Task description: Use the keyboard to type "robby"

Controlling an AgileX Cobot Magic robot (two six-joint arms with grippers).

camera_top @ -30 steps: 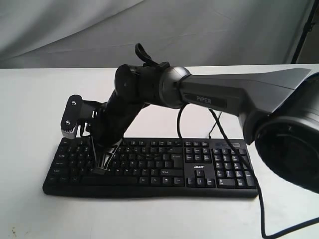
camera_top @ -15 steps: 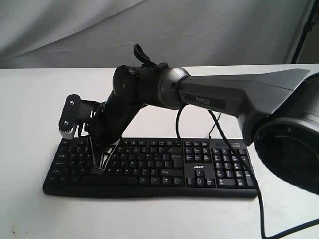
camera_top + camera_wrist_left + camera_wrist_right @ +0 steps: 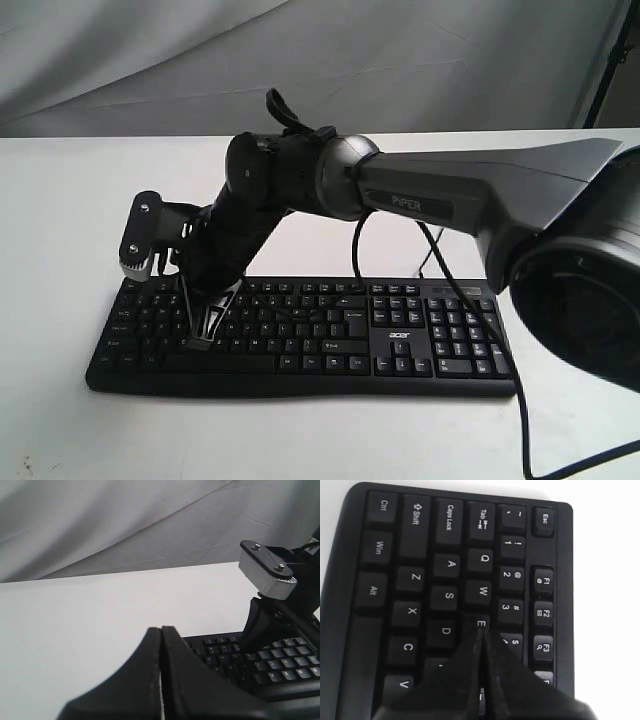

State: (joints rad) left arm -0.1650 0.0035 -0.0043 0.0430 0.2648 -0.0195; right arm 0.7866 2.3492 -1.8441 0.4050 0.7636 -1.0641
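Note:
The black keyboard point(image 3: 400, 345) lies across the white table, with its acer logo above the arrow keys. My right gripper point(image 3: 198, 342) reaches over to the keyboard's left half, shut, with its tips pointing down among the letter keys. In the right wrist view the closed tips point(image 3: 481, 630) line up with the E key, hovering above the keyboard point(image 3: 420, 555); the keys behind the fingers are hidden. My left gripper point(image 3: 161, 628) is shut and empty, hovering off the keyboard's left end point(image 3: 220, 652). It does not show in the exterior view.
The right arm's wrist camera block point(image 3: 140, 235) hangs above the keyboard's left end, also seen from the left wrist point(image 3: 267, 570). A black cable point(image 3: 516, 400) drapes from the arm past the number pad. A grey cloth backdrop point(image 3: 150, 60) hangs behind the table.
The right arm has stayed still over the letter keys; its tips stay above the same part of the keyboard.

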